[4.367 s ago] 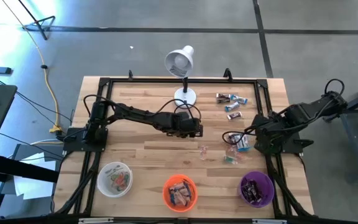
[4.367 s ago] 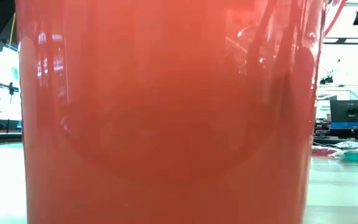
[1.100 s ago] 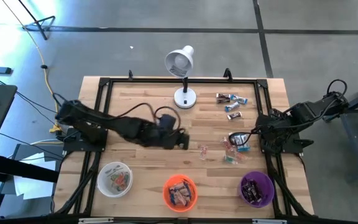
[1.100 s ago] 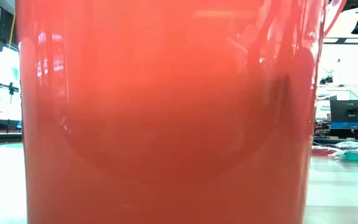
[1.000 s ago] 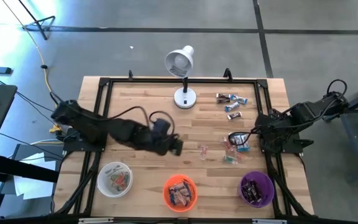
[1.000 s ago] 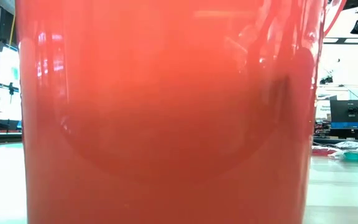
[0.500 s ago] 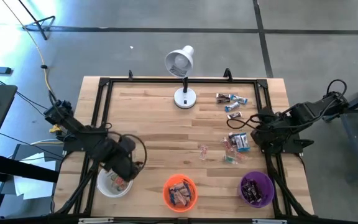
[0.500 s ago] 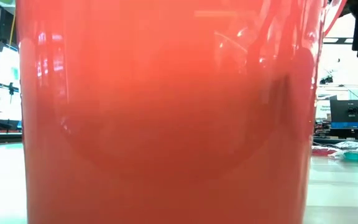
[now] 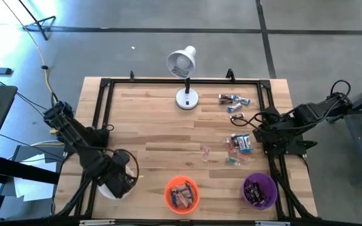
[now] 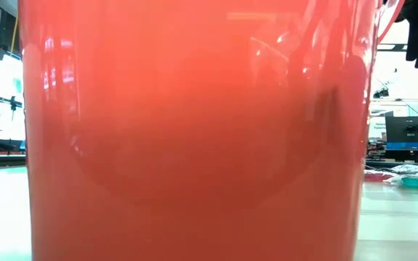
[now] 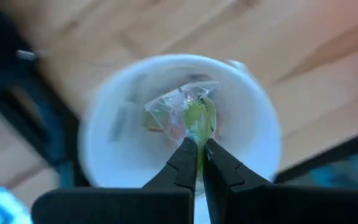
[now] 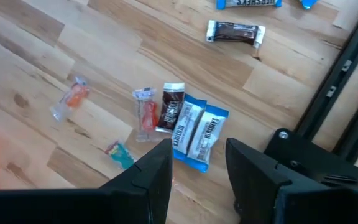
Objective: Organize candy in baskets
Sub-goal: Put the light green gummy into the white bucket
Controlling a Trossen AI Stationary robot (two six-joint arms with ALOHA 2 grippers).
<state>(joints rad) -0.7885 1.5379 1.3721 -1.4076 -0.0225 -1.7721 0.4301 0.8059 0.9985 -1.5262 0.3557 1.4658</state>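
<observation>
My left gripper (image 11: pixel 198 155) hangs over the white basket (image 11: pixel 253 118), shut on a clear-wrapped greenish candy (image 11: pixel 188 112). In the high view that arm covers most of the white basket (image 9: pixel 131 167) at the near left. The orange basket (image 9: pixel 181 193) and the purple basket (image 9: pixel 259 190) stand along the near edge, each with candy inside. My right gripper (image 12: pixel 197 165) stands open above a loose cluster of candy (image 12: pixel 191 130) at the table's right. The orange basket (image 10: pixel 194 130) fills the low view. My left gripper pinches one end of the candy's clear wrapper (image 11: pixel 195 139) between its two fingertips. The fingers come from above, pointing down. The candy hangs below them over the white basket's opening; whether it touches what lies inside, I cannot tell.
A white desk lamp (image 9: pixel 184 75) stands at the far middle. More candy (image 9: pixel 234 103) lies at the far right, and small clear-wrapped pieces (image 9: pixel 205 150) lie mid-table. A black frame (image 9: pixel 105 85) runs around the tabletop.
My left gripper has swung from the table's middle toward the near left edge and up, tipping to point straight down, and now hangs over the white basket with the candy still in its shut fingers. My right gripper has rolled about its own axis without shifting place.
</observation>
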